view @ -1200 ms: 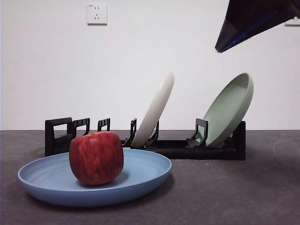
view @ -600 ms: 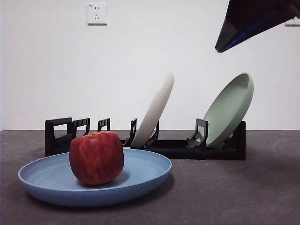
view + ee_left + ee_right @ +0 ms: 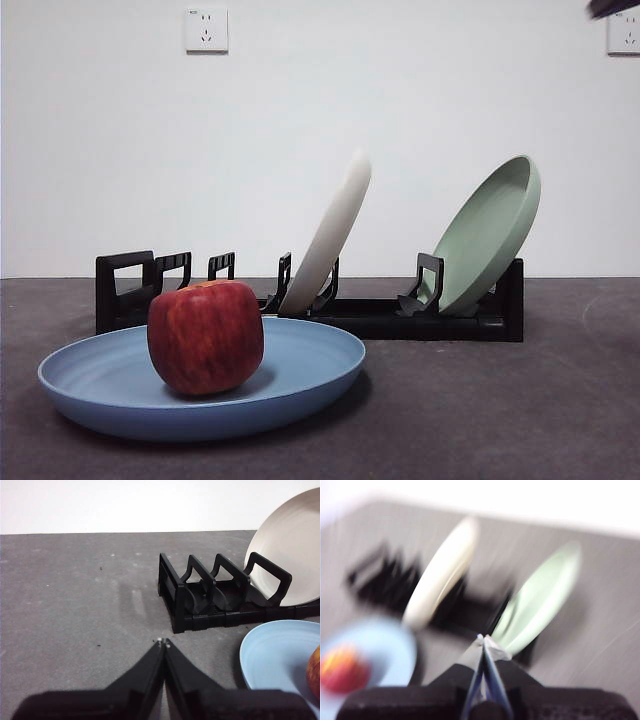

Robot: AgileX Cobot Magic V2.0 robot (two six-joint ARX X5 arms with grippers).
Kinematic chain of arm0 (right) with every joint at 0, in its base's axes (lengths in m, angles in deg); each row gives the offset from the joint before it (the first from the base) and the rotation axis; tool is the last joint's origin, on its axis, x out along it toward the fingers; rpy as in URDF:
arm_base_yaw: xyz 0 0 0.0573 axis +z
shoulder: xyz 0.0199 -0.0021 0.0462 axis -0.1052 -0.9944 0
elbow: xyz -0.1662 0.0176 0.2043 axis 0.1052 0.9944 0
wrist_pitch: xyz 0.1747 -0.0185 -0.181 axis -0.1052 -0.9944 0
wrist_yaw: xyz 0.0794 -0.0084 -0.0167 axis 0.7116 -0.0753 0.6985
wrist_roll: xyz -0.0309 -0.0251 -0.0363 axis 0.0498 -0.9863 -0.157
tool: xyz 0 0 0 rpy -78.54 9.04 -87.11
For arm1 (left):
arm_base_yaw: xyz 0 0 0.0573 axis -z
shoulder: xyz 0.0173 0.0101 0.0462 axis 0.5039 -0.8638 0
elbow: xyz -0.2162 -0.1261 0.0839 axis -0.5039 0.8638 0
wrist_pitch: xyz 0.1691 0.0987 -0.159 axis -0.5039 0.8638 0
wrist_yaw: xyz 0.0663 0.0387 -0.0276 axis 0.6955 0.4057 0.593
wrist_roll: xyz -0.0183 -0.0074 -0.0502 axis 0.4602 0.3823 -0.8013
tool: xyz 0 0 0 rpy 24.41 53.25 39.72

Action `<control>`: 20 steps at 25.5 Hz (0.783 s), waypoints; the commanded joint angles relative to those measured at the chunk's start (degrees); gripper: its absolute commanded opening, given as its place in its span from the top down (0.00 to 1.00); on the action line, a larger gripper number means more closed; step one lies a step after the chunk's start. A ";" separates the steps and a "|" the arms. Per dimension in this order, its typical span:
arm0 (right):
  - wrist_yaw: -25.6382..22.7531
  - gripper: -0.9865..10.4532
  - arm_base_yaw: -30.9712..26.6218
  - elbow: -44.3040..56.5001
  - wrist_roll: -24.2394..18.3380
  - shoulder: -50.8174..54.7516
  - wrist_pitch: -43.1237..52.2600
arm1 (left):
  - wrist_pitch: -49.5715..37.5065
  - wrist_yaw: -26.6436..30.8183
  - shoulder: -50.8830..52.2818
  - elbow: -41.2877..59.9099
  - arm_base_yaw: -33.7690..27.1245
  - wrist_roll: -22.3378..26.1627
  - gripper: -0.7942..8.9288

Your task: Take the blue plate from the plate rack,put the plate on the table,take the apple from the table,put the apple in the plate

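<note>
The blue plate (image 3: 300, 375) lies flat on the table (image 3: 500, 420) in front of the plate rack (image 3: 380, 318). The dark red apple (image 3: 206, 336) sits in the plate, about at its middle. In the left wrist view the plate (image 3: 272, 652) and an edge of the apple (image 3: 315, 672) show beside the rack (image 3: 200, 600). My left gripper (image 3: 163, 642) is shut and empty, over bare table off the rack's handle end. My right gripper (image 3: 483, 639) is shut and empty, high above the rack; its view is blurred. In the front view only a dark tip (image 3: 612, 8) shows.
A cream-white plate (image 3: 330, 235) leans in the rack's middle slots. A pale green plate (image 3: 490, 235) leans at its right end. A white wall with two sockets stands behind the table.
The dark arm at the top right of the front view has risen almost out of the picture. The plate, apple and rack have not moved.
</note>
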 commanded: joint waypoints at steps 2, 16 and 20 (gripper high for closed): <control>1.92 0.91 -10.03 12.17 -0.68 10.91 10.05 | -0.07 0.02 0.11 0.74 -0.15 -0.35 0.92; 4.85 0.91 -20.11 34.86 -0.59 33.97 16.37 | -0.07 0.02 0.11 0.74 -0.15 -0.33 0.92; 4.83 0.91 -20.09 37.35 0.31 35.82 16.37 | -0.07 0.02 0.11 0.74 -0.15 -0.35 0.92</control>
